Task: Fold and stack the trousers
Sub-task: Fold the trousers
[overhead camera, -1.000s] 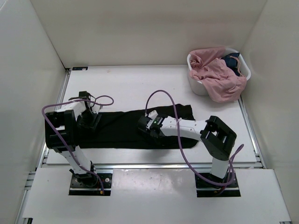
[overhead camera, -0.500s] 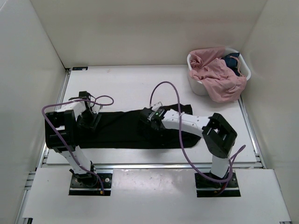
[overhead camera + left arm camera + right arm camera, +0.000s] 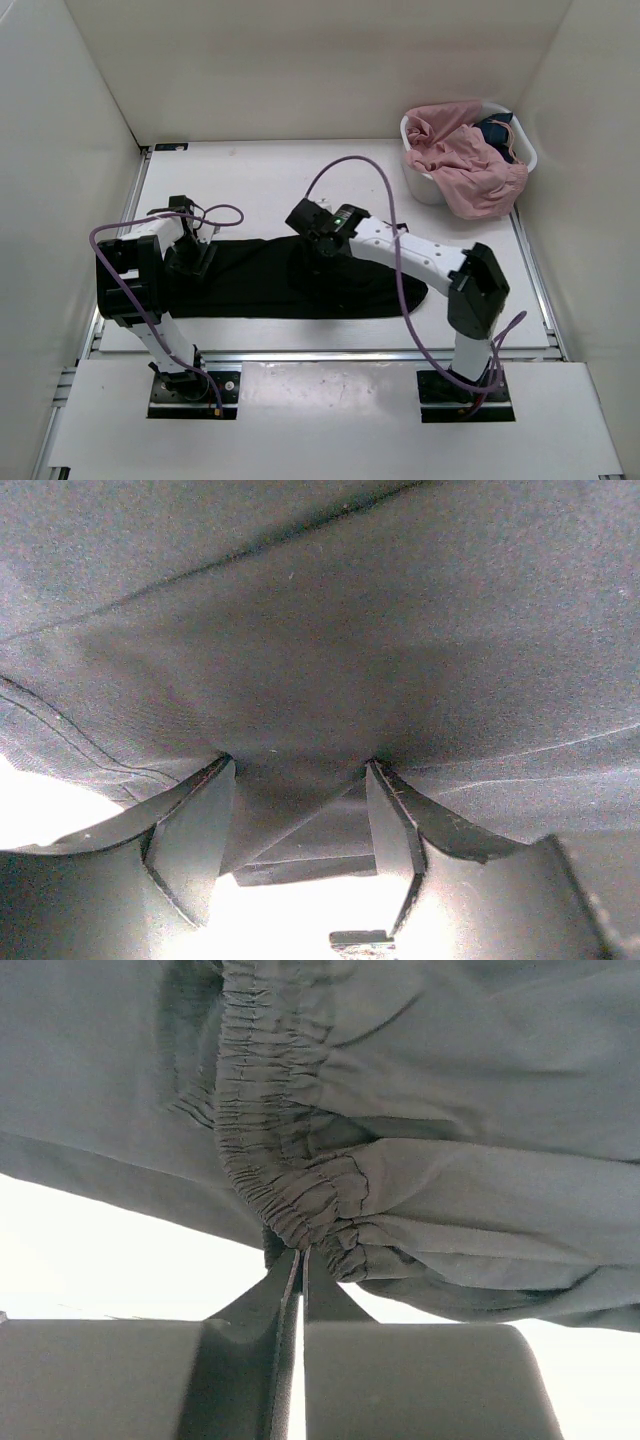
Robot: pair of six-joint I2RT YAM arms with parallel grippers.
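The black trousers (image 3: 250, 280) lie stretched left to right across the near half of the table. My right gripper (image 3: 303, 222) hangs above their middle, shut on the gathered elastic waistband (image 3: 300, 1200), and fabric drapes from it to the table. In the right wrist view, the right gripper (image 3: 300, 1252) has its jaws pressed together on that bunched band. My left gripper (image 3: 200, 262) rests on the trousers' left end. In the left wrist view, the left gripper (image 3: 297, 765) has its jaws apart, tips pushed into the cloth (image 3: 330, 650), with a fold lying between them.
A white basket (image 3: 425, 185) stands at the back right corner. A pink garment (image 3: 465, 160) spills over its rim, with a dark blue garment (image 3: 497, 130) behind it. White walls enclose the table on three sides.
My right gripper shut on the waistband and carried it up and to the left over the trousers. The right end of the cloth stayed on the table. The left arm stayed still.
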